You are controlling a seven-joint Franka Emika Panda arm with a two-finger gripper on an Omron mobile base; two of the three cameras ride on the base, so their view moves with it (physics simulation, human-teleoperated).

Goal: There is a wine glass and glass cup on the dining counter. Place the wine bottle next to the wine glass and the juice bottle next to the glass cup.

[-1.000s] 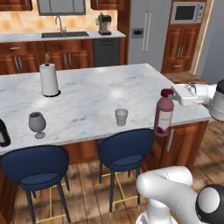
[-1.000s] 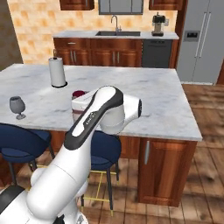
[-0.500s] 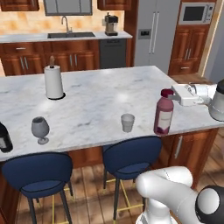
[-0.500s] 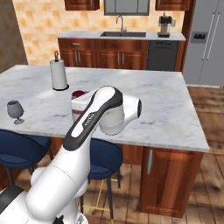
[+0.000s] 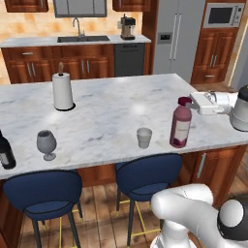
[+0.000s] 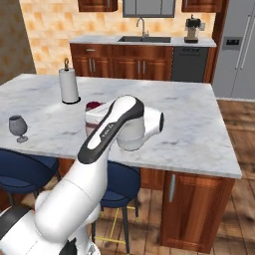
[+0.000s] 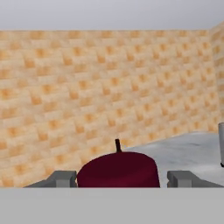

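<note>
Maroon, plump juice bottle [image 5: 181, 124] hangs above veined marble, its cap grasped by the gripper [image 5: 192, 102].

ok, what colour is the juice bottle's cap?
Dark maroon, atop the lighter juice bottle; clearest in the left base view.

obstacle: juice bottle [image 5: 180, 125] just right of glass cup [image 5: 144, 137] | free: bare dining counter [image 5: 106, 116] left of cup

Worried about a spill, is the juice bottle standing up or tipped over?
Upright: the juice bottle hangs from the gripper above the counter, cap on top.
</note>
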